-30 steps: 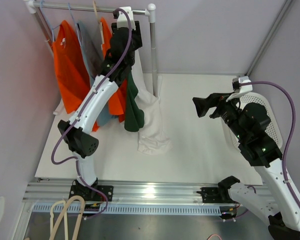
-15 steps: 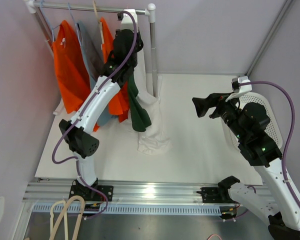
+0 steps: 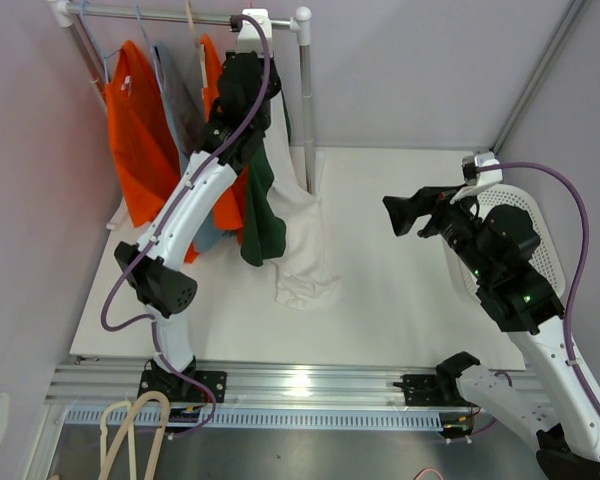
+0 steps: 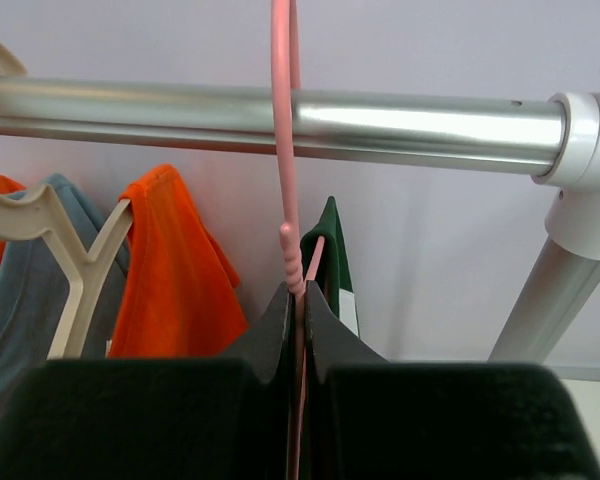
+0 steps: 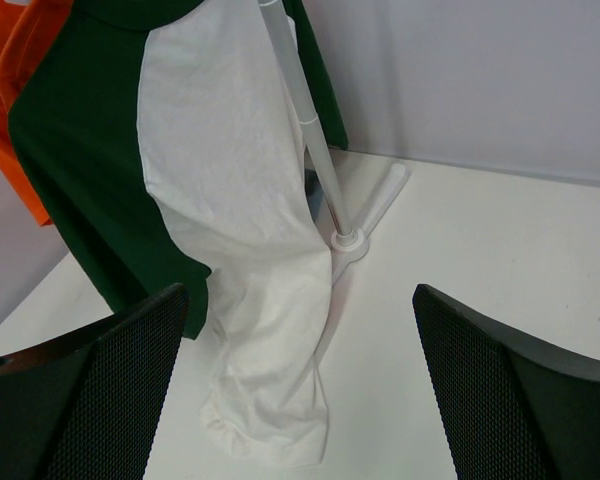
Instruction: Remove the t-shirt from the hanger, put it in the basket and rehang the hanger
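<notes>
A green and white t-shirt (image 3: 302, 235) hangs from a pink hanger (image 4: 283, 150) hooked over the metal rail (image 4: 420, 120). Its white lower end lies bunched on the table. My left gripper (image 4: 302, 300) is high at the rail's right end (image 3: 246, 62) and is shut on the pink hanger's neck just below the hook. My right gripper (image 3: 401, 214) is open and empty, held above the table to the right of the shirt. In the right wrist view, the shirt (image 5: 230, 180) hangs ahead of the right gripper (image 5: 300, 292).
Orange shirts (image 3: 138, 130) and a grey-blue shirt (image 3: 180, 110) hang on the rail to the left, one on a beige hanger (image 4: 65, 270). The rack's post (image 3: 307, 110) stands beside the shirt. A white basket (image 3: 542, 250) sits at the right. Spare hangers (image 3: 130, 430) lie below the table edge.
The shirt's green lower part swung out to the right and has come back to the left. The left gripper shifted slightly at the rail. The right arm has not moved.
</notes>
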You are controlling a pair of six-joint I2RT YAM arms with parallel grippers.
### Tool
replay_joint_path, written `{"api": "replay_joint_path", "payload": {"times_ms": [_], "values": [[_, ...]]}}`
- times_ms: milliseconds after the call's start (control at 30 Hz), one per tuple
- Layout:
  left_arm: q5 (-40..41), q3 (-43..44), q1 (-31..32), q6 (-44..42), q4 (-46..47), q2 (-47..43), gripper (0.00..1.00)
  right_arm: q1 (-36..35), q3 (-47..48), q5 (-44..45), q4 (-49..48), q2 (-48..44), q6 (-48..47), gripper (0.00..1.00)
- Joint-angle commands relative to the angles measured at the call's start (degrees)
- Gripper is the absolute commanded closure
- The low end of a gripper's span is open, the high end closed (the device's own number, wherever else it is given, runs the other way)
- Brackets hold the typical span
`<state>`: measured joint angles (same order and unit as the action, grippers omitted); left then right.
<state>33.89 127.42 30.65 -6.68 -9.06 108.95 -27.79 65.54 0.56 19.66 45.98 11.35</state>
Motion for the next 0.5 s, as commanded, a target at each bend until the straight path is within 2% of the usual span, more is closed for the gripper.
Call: {"api": "replay_joint_path", "payload": {"times_ms": [0,200,367,467], "values": [[0.6,0.8,0.6,-1.1,5.8,-5.8,0.99,0.0,0.6,-1.7,0.3,0.1,0.2,0.01],[1.4,-8.6,1.4,-1.8,12.2,-11.9,0.99,0.0,0.6,-2.5,0.6,0.1,0.6,0.01],[0.6,-11.4,2.0,-1.8,14.2,-15.4,0.99,0.0,0.3,-2.7,1.0,0.1,0.9,0.00],[-1.1,-16.2,2.6,-3.2,19.3,-18.4,0.99,0.0,0.6,-3.2,1.4,0.2,0.9,0.01]]}}
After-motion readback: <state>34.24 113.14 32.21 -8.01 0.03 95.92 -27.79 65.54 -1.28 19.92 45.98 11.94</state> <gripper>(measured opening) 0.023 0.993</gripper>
